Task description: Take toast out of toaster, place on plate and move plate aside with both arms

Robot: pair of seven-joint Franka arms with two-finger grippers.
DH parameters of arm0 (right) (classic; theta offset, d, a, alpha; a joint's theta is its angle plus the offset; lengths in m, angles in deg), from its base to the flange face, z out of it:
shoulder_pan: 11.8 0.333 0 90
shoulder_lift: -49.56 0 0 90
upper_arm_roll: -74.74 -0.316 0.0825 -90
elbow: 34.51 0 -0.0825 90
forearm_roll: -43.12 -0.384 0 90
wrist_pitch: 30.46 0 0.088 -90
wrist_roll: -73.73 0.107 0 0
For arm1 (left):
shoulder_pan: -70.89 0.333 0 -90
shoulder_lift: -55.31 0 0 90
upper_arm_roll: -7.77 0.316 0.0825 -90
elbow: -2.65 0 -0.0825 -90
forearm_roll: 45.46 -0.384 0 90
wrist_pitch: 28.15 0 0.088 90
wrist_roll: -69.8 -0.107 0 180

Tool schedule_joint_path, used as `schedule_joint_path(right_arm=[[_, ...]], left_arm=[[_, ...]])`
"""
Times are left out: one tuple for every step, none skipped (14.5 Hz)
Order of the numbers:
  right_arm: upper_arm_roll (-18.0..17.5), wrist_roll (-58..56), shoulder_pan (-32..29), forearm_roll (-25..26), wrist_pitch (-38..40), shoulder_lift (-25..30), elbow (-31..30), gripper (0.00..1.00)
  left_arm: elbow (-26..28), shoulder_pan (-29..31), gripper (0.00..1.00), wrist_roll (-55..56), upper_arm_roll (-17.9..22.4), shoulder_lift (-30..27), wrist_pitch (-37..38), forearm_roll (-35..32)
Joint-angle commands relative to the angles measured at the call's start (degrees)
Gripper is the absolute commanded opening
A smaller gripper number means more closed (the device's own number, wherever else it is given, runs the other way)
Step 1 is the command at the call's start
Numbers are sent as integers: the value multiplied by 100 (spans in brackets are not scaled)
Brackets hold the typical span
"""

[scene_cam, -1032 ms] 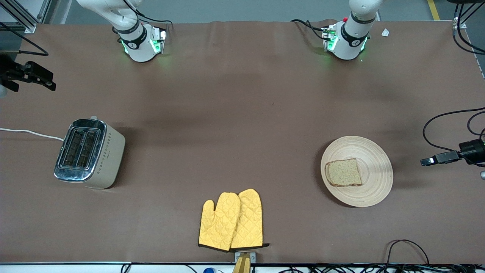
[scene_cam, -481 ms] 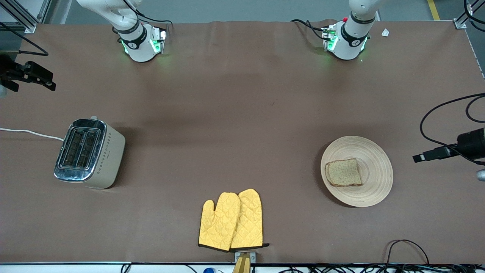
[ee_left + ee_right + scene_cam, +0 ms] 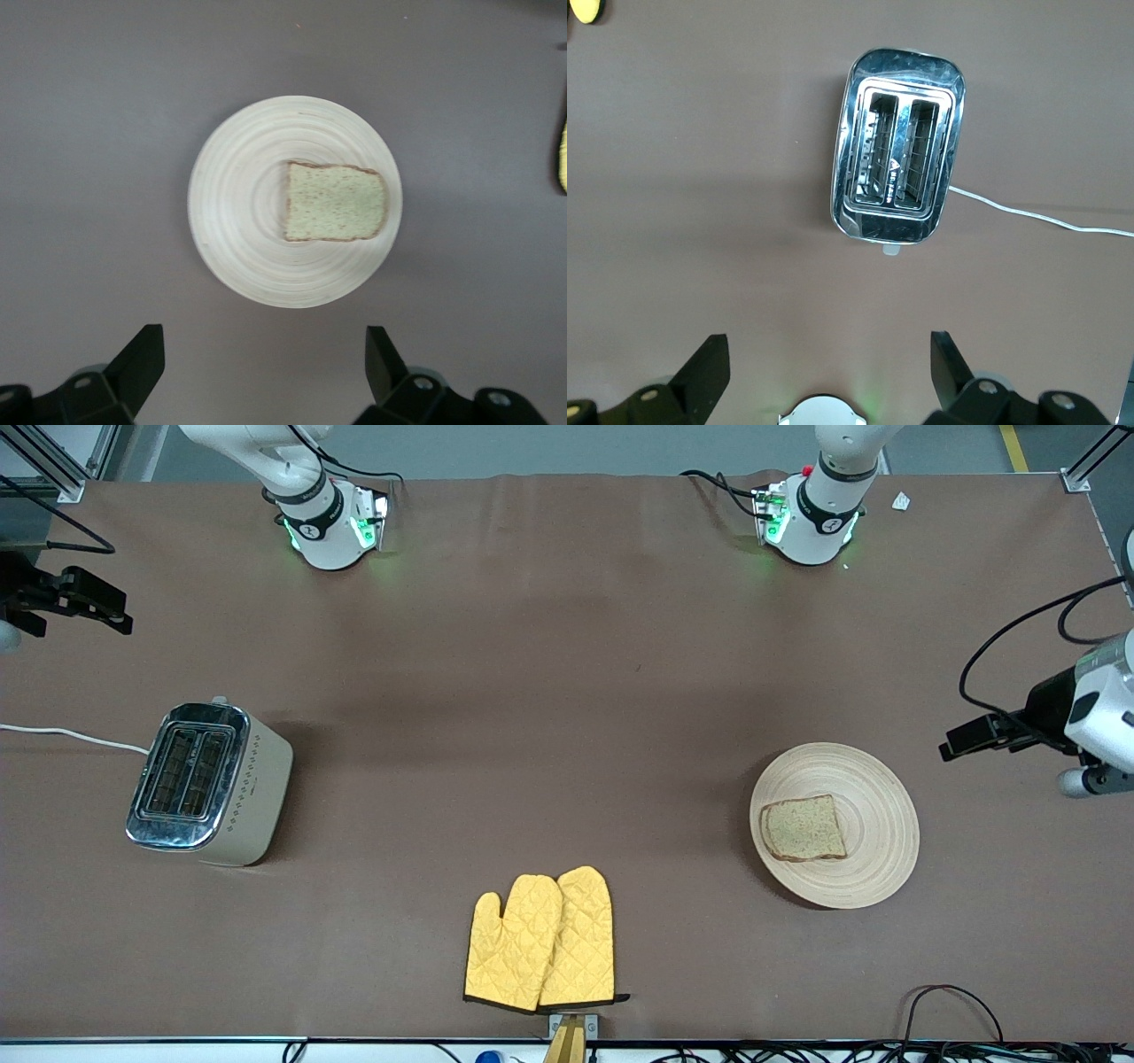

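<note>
The toast [image 3: 802, 828] lies flat on the pale wooden plate [image 3: 877, 828], toward the left arm's end of the table. My left gripper [image 3: 957, 742] hangs in the air over the table beside the plate, at the table's end. In the left wrist view it [image 3: 263, 354] is open and empty, with the plate [image 3: 235, 204] and the toast [image 3: 337, 202] lying clear of its fingertips [image 3: 143, 352]. My right gripper [image 3: 111, 609] hangs over the right arm's end of the table. In the right wrist view it [image 3: 828, 359] is open and empty.
A cream and chrome toaster [image 3: 208, 784] with two empty slots [image 3: 899, 164] stands toward the right arm's end, its white cord [image 3: 62, 735] running off the table. Two yellow oven mitts [image 3: 540, 943] lie by the table's edge nearest the camera. Cables hang at the left arm's end.
My left gripper has moved in over the table toward the plate, and its white wrist has come into view. The right gripper, plate and toast have stayed put.
</note>
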State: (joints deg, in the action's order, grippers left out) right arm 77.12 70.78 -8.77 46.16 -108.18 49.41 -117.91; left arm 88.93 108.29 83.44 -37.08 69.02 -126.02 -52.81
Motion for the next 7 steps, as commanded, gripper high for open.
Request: schedule_joint_path(right_arm=[[-10,-4,100,12,82,-2,69,100],[-1,-4,100,12,73,-2,69,100],[-1,-4,92,21,64,-2,69,100],[-1,-12,83,30,64,-2,69,100],[8,-30,57,30,55,-2,69,100],[17,-39,39,39,55,-2,69,100],[26,-47,39,30,55,-2,69,100]], left_arm=[[126,-589,100,-290,525,-709,110,-292],[135,-1133,100,-370,1043,-937,179,-310],[126,-1696,100,-397,1579,-1053,380,-293],[117,-2162,100,-458,2115,-1132,548,-215],[135,-2593,100,-580,2608,-1255,723,-127],[135,-2893,100,-677,2917,-1352,917,-39],[152,-3123,100,-696,3164,-1440,1092,40]])
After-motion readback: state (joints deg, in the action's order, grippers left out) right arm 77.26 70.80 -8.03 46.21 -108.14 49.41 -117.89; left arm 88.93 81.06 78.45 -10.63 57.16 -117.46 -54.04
